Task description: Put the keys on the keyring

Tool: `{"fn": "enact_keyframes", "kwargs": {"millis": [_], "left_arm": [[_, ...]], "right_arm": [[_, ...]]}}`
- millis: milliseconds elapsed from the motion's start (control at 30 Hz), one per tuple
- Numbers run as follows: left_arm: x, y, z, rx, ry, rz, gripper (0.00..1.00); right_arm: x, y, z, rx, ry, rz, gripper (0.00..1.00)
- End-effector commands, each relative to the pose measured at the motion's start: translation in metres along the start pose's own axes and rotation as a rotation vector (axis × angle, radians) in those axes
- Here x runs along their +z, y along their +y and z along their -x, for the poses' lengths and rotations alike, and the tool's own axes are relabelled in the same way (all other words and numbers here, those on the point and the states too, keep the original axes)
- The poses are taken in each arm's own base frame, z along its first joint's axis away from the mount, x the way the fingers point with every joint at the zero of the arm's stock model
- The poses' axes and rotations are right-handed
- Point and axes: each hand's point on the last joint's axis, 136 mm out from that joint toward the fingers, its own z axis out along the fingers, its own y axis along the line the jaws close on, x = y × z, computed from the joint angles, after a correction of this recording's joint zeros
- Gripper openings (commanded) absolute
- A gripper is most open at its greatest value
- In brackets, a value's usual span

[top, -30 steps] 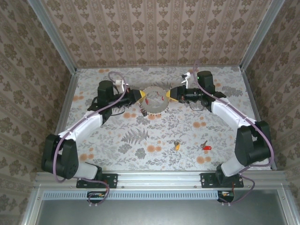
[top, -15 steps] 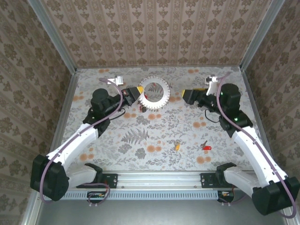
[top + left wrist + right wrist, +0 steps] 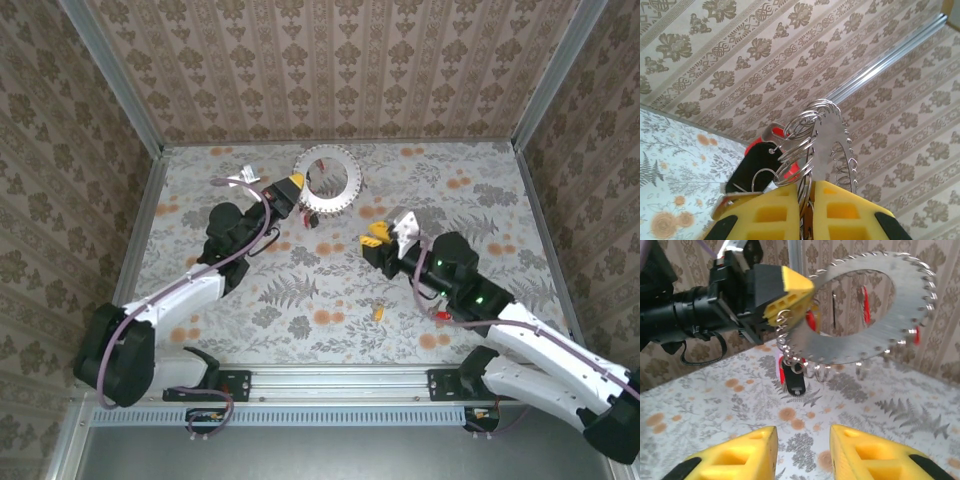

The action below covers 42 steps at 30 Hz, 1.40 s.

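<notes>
**Keyring clamped in left gripper, right gripper released**

1. Left gripper (image 3: pixel 297 186): clenched on the rim of the keyring (image 3: pixel 354 180), holding it off the table (image 3: pixel 250 300) near the back wall. In the left wrist view the keyring (image 3: pixel 826 135) stands edge-on between the 2 yellow fingers (image 3: pixel 847 212). Small wire rings line its rim.

2. Keys on the ring: a black key (image 3: pixel 752 167) and red keys (image 3: pixel 790 172) hang beside the left fingers. In the right wrist view the black key (image 3: pixel 796 382) dangles below the keyring (image 3: pixel 855 345). More red keys (image 3: pixel 866 300) show through its open centre.

3. Right gripper (image 3: pixel 378 238): released, its jaws apart with nothing between them. It is near the keyring but clear of it and faces it, with both fingers (image 3: pixel 735 455) low in the right wrist view.

4. Loose keys: 1 yellow-orange key (image 3: pixel 379 311) lies on the table toward the near edge. 1 red key (image 3: pixel 441 315) lies beside the right arm, partly hidden by it.
</notes>
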Motion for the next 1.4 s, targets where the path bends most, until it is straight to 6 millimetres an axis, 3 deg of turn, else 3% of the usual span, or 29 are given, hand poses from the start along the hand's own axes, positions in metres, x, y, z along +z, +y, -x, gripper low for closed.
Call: {"fn": "enact_keyframes", "kwargs": {"millis": [0,167,500,633,900,1233,1367], "left_arm": [[-0.004,-0.041,0.026,-0.064,-0.117,-0.181,0.00],[-0.007,-0.041,0.026,-0.059,-0.115,-0.166,0.00],[-0.009,-0.042,0.030,-0.044,-0.113,-0.148,0.00],[-0.012,-0.043,0.031,-0.042,-0.115,-0.144,0.00],[-0.017,-0.046,0.032,-0.037,-0.113,-0.128,0.00],[-0.024,-0.052,0.034,-0.010,-0.116,-0.136,0.00],[-0.024,-0.052,0.033,-0.014,-0.113,-0.133,0.00]], "right_arm": [[0.007,-0.007,0.014,-0.291,-0.099,-0.184,0.33],[0.022,0.012,0.023,-0.412,-0.198,-0.220,0.28],[0.051,0.020,0.034,-0.351,-0.266,-0.207,0.20],[0.055,0.016,0.035,-0.316,-0.275,-0.215,0.20],[0.064,0.027,0.040,-0.272,-0.286,-0.135,0.20],[0.067,0.011,0.032,-0.269,-0.260,-0.205,0.22],[0.070,0.017,0.037,-0.284,-0.272,-0.171,0.21]]}}
